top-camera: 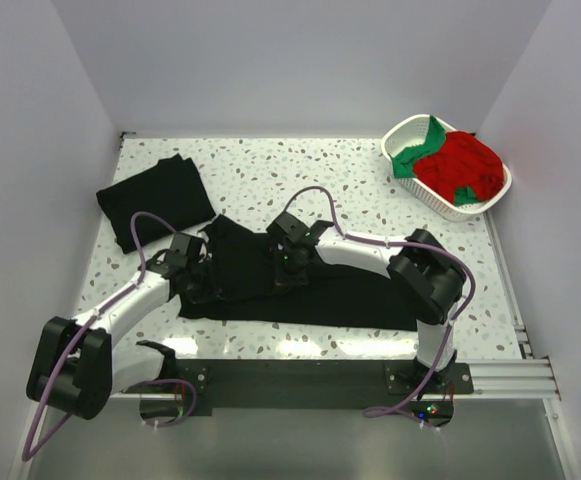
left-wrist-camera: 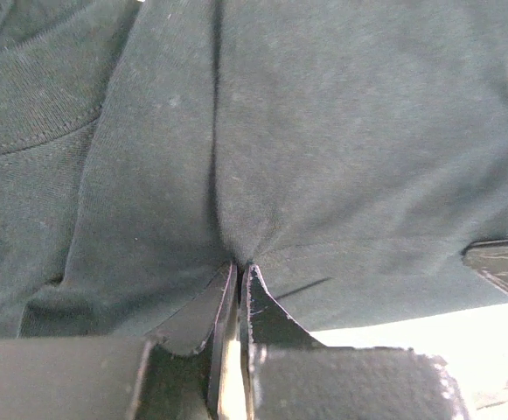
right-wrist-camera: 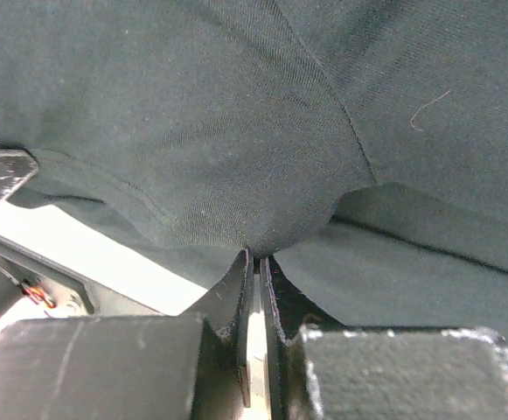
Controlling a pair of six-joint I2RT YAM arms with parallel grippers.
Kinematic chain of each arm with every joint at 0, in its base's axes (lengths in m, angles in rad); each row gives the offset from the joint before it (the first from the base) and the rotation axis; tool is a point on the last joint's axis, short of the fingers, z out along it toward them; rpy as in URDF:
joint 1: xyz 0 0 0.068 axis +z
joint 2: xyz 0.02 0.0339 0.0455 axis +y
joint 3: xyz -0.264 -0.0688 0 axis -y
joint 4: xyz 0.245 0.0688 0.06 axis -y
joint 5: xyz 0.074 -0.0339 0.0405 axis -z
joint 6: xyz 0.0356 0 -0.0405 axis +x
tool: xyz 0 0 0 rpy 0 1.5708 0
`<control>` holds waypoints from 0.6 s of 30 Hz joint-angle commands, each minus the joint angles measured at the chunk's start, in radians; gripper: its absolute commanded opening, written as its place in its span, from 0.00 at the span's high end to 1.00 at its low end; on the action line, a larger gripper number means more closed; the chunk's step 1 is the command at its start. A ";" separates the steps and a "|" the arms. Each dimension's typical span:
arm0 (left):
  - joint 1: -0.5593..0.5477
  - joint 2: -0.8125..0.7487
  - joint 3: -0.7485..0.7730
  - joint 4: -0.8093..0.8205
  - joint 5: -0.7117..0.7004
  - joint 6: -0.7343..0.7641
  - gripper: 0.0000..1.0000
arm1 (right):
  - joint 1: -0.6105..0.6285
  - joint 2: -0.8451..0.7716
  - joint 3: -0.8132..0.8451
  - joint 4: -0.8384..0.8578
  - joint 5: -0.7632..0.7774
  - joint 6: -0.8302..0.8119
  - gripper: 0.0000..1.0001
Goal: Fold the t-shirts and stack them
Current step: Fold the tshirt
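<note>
Your left gripper [left-wrist-camera: 239,267] and right gripper [right-wrist-camera: 255,254] are each pinched tight on a fold of the black t-shirt [top-camera: 340,300], which lies on the table [top-camera: 270,170] just before the arm bases. Lift both together, level and evenly, so the cloth folds flat without bunching.

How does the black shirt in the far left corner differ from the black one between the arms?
The corner shirt lies folded compact, untouched; the near shirt sprawls wide, partly bunched. The left gripper and right gripper pinch the near shirt, not the corner shirt. Both are plain black.
</note>
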 commanded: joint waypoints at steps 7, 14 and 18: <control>-0.015 -0.102 0.048 -0.075 0.019 -0.076 1.00 | 0.006 -0.020 0.101 -0.179 0.018 -0.090 1.00; -0.045 -0.168 0.024 -0.117 0.032 -0.119 1.00 | 0.008 -0.017 0.098 -0.236 0.024 -0.110 1.00; -0.062 -0.185 0.010 -0.137 0.034 -0.141 1.00 | 0.006 -0.017 0.084 -0.242 0.025 -0.113 1.00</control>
